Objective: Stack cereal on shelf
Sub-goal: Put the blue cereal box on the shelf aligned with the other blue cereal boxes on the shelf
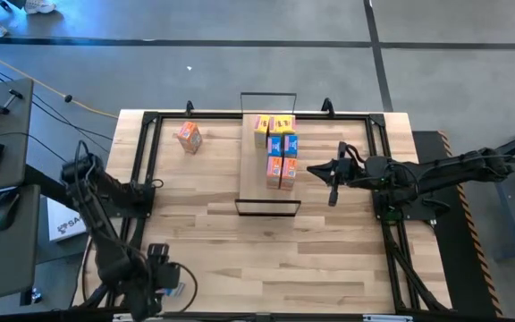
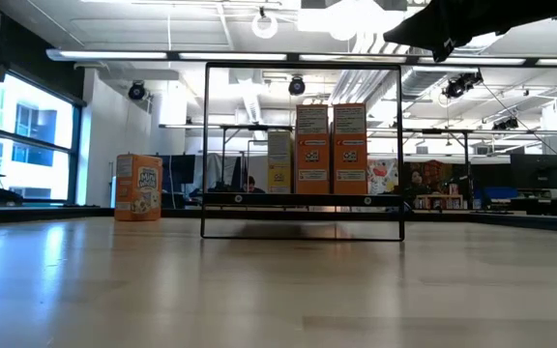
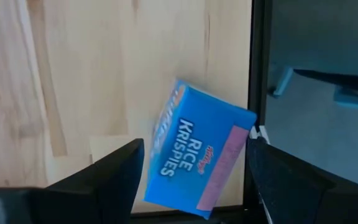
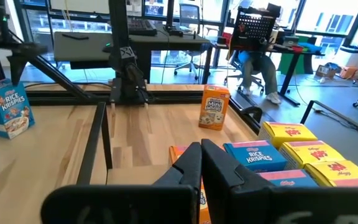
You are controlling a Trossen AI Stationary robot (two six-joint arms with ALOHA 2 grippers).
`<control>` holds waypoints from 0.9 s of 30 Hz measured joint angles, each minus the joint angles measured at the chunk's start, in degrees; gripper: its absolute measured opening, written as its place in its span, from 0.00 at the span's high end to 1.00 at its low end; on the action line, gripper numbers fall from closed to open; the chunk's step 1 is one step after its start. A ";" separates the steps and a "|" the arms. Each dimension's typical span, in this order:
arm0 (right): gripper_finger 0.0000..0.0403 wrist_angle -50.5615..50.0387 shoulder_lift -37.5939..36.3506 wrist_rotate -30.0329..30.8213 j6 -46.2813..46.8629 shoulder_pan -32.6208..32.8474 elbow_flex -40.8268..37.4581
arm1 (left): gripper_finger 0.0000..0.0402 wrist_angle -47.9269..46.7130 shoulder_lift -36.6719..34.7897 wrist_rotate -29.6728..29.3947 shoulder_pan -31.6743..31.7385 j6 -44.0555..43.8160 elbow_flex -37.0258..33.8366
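Overhead and table-level views share the shelf (image 1: 270, 161)

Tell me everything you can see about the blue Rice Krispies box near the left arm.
The blue cereal box is a small cardboard carton with white "Rice Krispies" lettering and a pink band along one side. It stands on the wooden table at the near left corner, beside the black edge rail. The left end effector is open above it, neither dark finger clearly touching it. It is off the shelf.

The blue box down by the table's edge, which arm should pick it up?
The left. Its gripper is open with the blue box just below its fingers at the table's near left corner. The right gripper is shut and far off beside the shelf.
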 joint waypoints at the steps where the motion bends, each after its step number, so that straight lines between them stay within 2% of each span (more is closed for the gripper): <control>1: 1.00 0.00 0.00 0.00 0.31 0.00 0.02 | 0.31 0.04 0.46 0.00 -0.44 -0.03 0.01; 13: 1.00 0.02 0.00 0.02 0.33 -0.01 0.04 | 0.33 -0.10 2.95 -0.96 -1.21 4.57 -0.06; 22: 1.00 0.02 0.00 0.00 -0.73 0.00 0.07 | 0.55 -0.09 2.94 -1.11 0.97 1.87 -0.14; 27: 1.00 -0.21 0.00 -0.27 -0.73 -0.01 0.07 | 0.61 -1.06 2.70 -1.03 2.81 1.43 0.18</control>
